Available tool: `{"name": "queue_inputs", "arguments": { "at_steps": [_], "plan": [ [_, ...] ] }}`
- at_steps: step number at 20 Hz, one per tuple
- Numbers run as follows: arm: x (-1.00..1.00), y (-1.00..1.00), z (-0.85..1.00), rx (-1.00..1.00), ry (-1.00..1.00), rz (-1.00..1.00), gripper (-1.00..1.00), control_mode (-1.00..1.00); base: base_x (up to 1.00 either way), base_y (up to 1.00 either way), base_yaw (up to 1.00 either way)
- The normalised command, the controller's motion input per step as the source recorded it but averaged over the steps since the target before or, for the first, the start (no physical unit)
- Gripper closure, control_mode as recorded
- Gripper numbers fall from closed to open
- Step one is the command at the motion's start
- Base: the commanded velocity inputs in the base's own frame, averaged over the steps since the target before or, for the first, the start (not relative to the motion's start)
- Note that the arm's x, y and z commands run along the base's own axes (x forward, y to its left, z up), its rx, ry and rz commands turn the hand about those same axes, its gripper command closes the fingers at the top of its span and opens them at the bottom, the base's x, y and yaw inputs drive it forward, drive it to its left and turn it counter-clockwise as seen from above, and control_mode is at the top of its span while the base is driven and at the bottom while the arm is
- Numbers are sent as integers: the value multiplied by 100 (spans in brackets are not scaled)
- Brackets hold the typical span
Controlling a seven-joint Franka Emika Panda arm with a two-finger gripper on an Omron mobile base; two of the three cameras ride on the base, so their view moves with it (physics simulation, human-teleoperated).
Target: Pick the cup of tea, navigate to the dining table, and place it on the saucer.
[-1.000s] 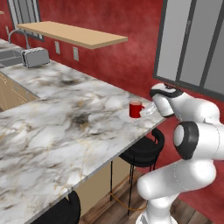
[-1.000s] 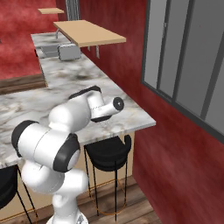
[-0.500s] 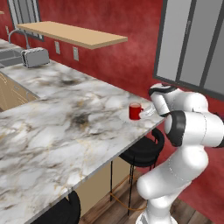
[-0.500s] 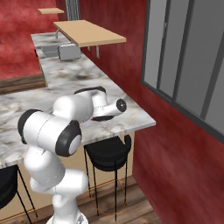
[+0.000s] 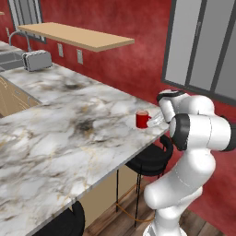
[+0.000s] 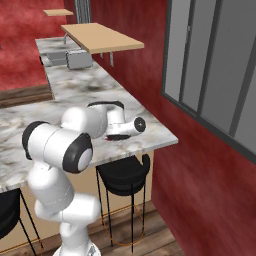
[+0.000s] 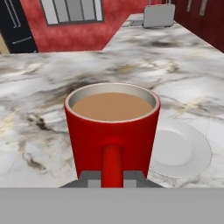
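Near the tabletop [image 5: 69, 129] edge, hand [image 7: 112, 177] closed on mug [image 7: 112, 131] handle, just beside saucer [image 7: 181, 148]: best shifted sideways over saucer, kept level, lowered gently.

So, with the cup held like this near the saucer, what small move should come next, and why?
Probably carry the cup of tea sideways, toward the saucer. In the hand view the cup stands beside the dish and hides only its near edge, so it is not yet centred over it. The gripper has the handle between its fingertips, so a short shift before lowering looks reasonable.
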Motion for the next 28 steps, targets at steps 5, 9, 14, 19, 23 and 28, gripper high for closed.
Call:
{"name": "queue_inputs", "arguments": {
  "at_steps": [5, 9, 14, 19, 23, 28],
  "plan": [
    [38, 0, -2, 0, -1, 0, 100, -100, 0, 0, 0],
    [27, 0, -1, 0, 0, 0, 100, -100, 0, 0, 0],
    [19, 0, -14, 0, 0, 0, 100, -100, 0, 0, 0],
    [3, 0, -33, 0, 0, 0, 100, -100, 0, 0, 0],
    [6, 0, -34, 0, 0, 0, 100, -100, 0, 0, 0],
    [15, 0, -7, 0, 0, 0, 100, -100, 0, 0, 0]
  ]
}}
